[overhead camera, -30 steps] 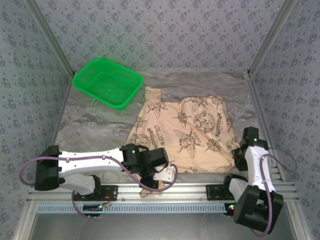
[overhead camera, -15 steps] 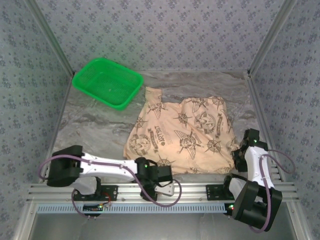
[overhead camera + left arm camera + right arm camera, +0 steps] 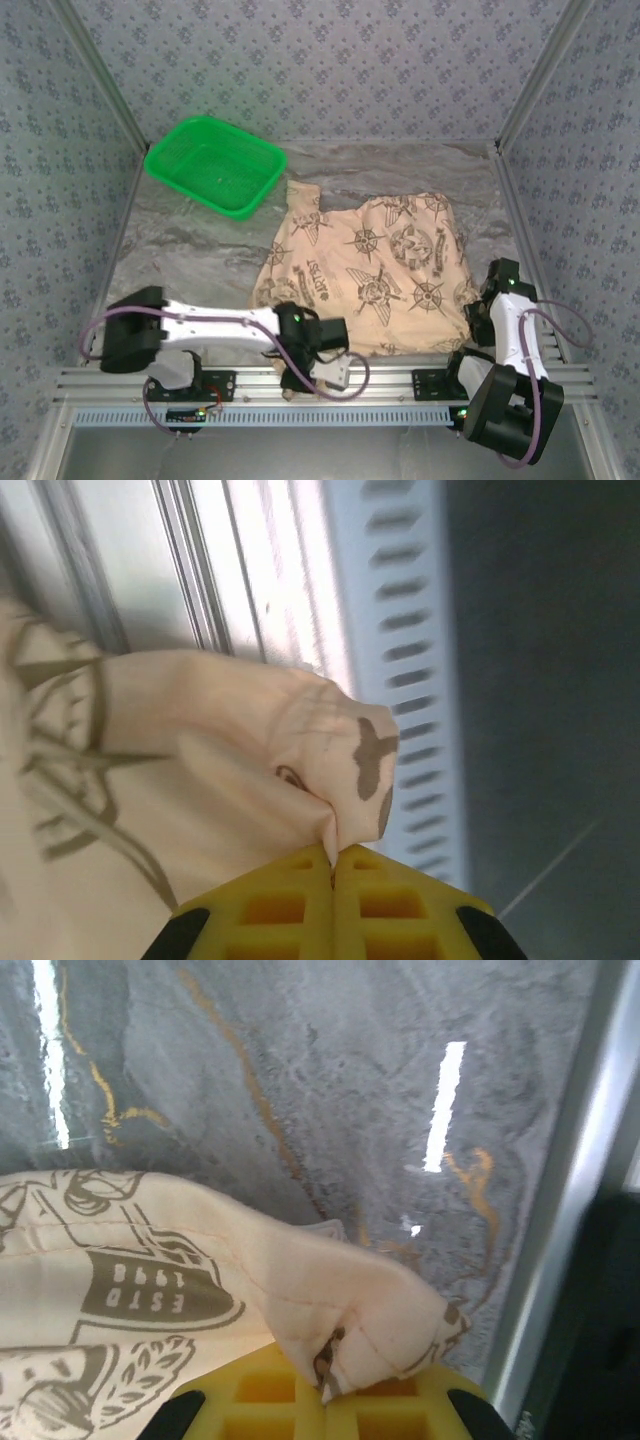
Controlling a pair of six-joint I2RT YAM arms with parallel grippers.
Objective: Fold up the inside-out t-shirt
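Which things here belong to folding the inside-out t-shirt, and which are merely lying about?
Belonging: t-shirt; left gripper and right gripper, both shut on its cloth.
Lying about: green basket, far left on the table.

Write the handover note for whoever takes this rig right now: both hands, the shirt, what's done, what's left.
Hands: left hand shut on the t-shirt at its near-left edge, over the front rail. Right hand shut on its near-right corner.
Things: the t-shirt lies spread on the table, right of centre. Green basket at the far left.
Done: both near corners pinched.
Left: no fold shows yet, so the whole fold is probably ahead.
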